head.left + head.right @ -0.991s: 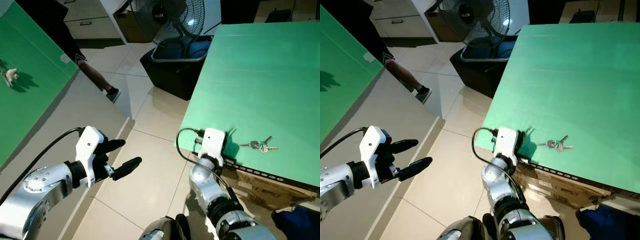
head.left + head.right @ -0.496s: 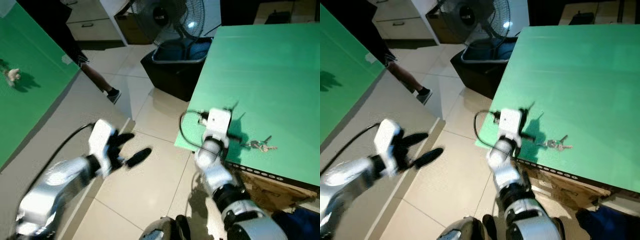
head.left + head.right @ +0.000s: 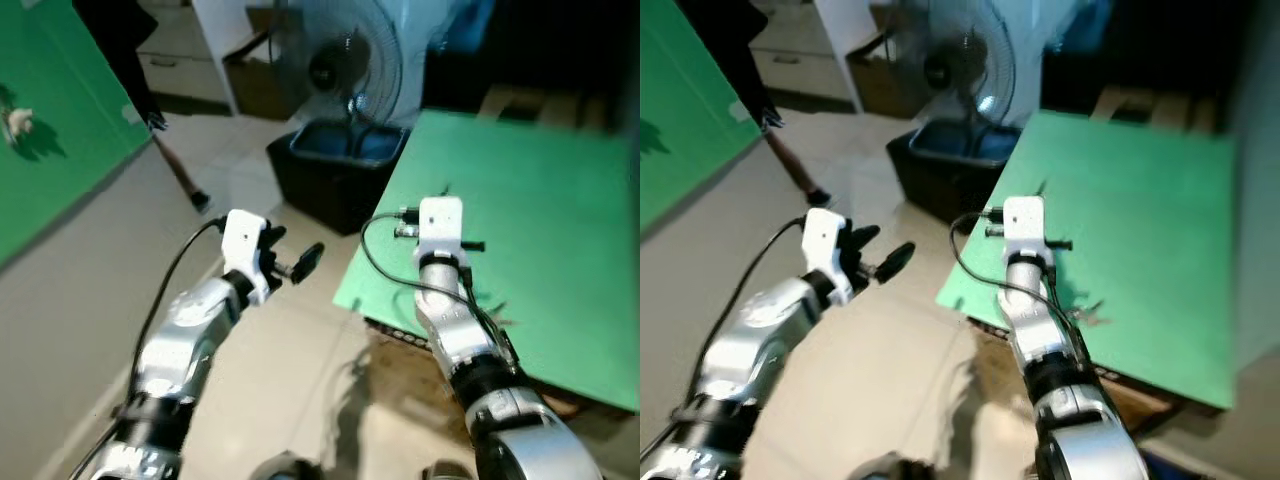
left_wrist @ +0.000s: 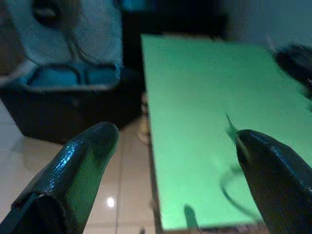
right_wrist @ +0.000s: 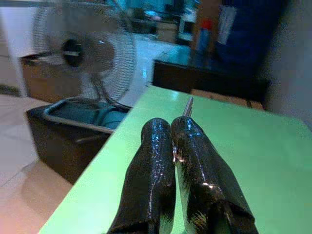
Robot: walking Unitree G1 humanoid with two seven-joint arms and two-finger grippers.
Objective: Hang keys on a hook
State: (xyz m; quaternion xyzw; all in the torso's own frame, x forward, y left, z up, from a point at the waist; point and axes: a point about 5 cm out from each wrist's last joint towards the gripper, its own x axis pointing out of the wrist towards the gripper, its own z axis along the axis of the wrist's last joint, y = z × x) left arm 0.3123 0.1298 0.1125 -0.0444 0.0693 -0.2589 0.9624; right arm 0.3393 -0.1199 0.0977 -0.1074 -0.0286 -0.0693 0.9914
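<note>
Entry, head views blurred.

Right pincer (image 5: 170,125): my two black fingers are pressed together near the tips, with a gap lower down. I see a small glint in the seam between them, but I cannot tell what it is. A thin dark spike stands up just past the tips. The pincer is raised above the near left corner of the green table (image 3: 545,190), with my forearm crossing the table's front edge.

Left pincer (image 3: 292,262): fingers (image 4: 85,158) spread wide apart, nothing between them. It is held out over the pale floor tiles (image 3: 300,370), off the left side of the table and aimed toward it.

Keys (image 3: 494,319): a small smeared mark on the green table top near its front edge, just to the right of my right forearm. They are apart from both pincers and too blurred to count.

Surroundings:
- A standing fan (image 3: 348,72) is beyond the table's far left corner.
- A black bin (image 3: 330,175) with blue contents sits at the fan's foot.
- A person's leg (image 3: 176,170) is on the floor to the left.
- A green panel (image 3: 55,130) is at far left, with a small pale object (image 3: 16,119) on it that I cannot identify.
</note>
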